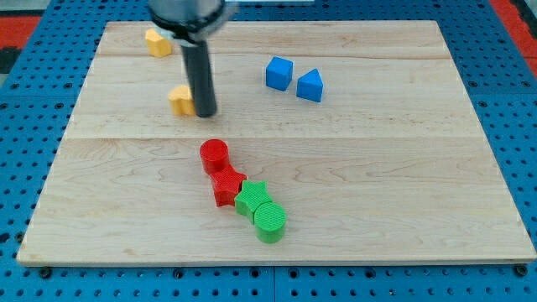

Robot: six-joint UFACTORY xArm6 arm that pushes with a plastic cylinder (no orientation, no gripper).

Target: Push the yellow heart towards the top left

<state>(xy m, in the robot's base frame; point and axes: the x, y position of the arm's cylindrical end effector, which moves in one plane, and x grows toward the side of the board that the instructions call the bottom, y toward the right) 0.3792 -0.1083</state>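
Observation:
A yellow block (pixel 179 99) lies in the upper left part of the wooden board (pixel 377 168). The rod hides its right side, so I cannot tell whether it is the heart. My tip (pixel 205 111) rests on the board right against that block's right side. A second yellow block (pixel 157 42) lies further towards the top left, near the board's top edge. Its shape is also unclear.
A blue cube (pixel 279 73) and a blue wedge-like block (pixel 310 85) sit right of the tip. Below it, a red cylinder (pixel 214 155), red star (pixel 226 185), green star (pixel 252 199) and green cylinder (pixel 270 222) form a touching diagonal chain.

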